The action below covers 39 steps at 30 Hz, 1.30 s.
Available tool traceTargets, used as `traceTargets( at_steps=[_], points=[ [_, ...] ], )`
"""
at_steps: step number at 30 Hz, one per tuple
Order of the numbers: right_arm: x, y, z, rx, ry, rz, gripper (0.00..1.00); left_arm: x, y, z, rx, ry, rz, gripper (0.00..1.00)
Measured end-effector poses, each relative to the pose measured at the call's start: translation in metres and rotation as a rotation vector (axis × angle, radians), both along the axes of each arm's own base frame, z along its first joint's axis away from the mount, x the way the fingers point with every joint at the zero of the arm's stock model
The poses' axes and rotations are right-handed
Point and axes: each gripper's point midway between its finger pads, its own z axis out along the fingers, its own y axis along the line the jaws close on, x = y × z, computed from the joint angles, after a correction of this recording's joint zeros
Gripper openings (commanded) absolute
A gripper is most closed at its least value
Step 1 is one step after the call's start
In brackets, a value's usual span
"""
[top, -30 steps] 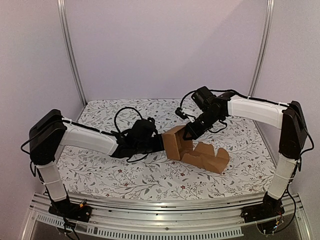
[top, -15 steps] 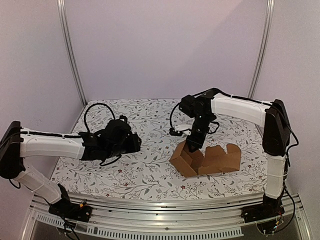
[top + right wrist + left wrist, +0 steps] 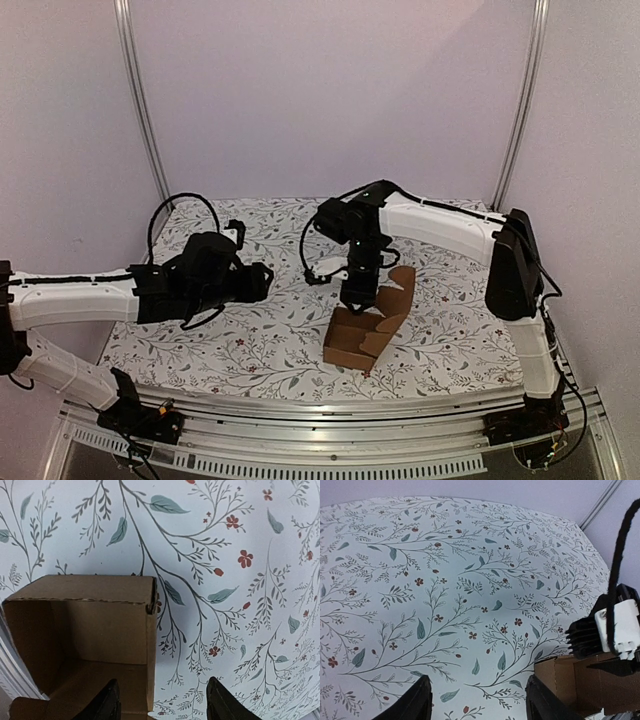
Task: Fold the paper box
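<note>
**Left of the paper box** [image 3: 365,330], the left end effector [image 3: 258,282] is held above the flowered worktop [image 3: 230,350], well apart from the cardboard. Its fingers are spread with nothing between them. A broad stretch of bare worktop is left between it and the box.

The box is seen partly folded and open at the top, standing on the worktop with one flap raised at its far right. Directly above the box, the right end effector [image 3: 360,292] is pointed downward. To the right of the box, bare worktop runs to the edge. In front of the box, a narrower band is left before the metal rail [image 3: 330,445].

From the left wrist, the box [image 3: 560,677] is caught only as a corner, with part of the right arm [image 3: 585,637] over it. From the right wrist, the box's hollow interior [image 3: 80,630] is revealed. One wall is seen in line between the parted, unclamped fingers [image 3: 107,702] of the right end effector [image 3: 162,705], a detail hidden from the overhead camera. Contact with the wall cannot be told.
</note>
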Motion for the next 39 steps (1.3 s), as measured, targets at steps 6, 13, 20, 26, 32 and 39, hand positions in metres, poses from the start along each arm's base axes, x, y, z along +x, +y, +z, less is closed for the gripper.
traceTargets(
  at_steps=[6,13,20,26,32,39],
  points=[
    [0.004,0.003,0.107,0.212,-0.151,0.027,0.63,0.002,-0.027,0.018,0.034,-0.033,-0.160,0.64],
    [0.007,-0.057,0.199,0.395,-0.279,-0.074,0.68,0.011,-0.087,0.038,0.048,-0.042,-0.390,0.64],
    [0.007,-0.189,0.180,0.457,-0.313,-0.468,0.88,0.026,-0.125,0.015,0.100,0.065,-0.459,0.59],
    [-0.042,-0.205,0.117,0.509,-0.148,-0.541,0.79,0.013,-0.132,-0.045,0.175,0.266,-0.494,0.56],
    [-0.067,-0.189,0.070,0.514,0.065,-0.515,0.75,-0.025,-0.095,-0.067,0.193,0.363,-0.468,0.52],
    [-0.036,-0.123,0.081,0.593,0.178,-0.400,0.69,-0.073,-0.062,-0.107,0.191,0.453,-0.434,0.51]
  ],
)
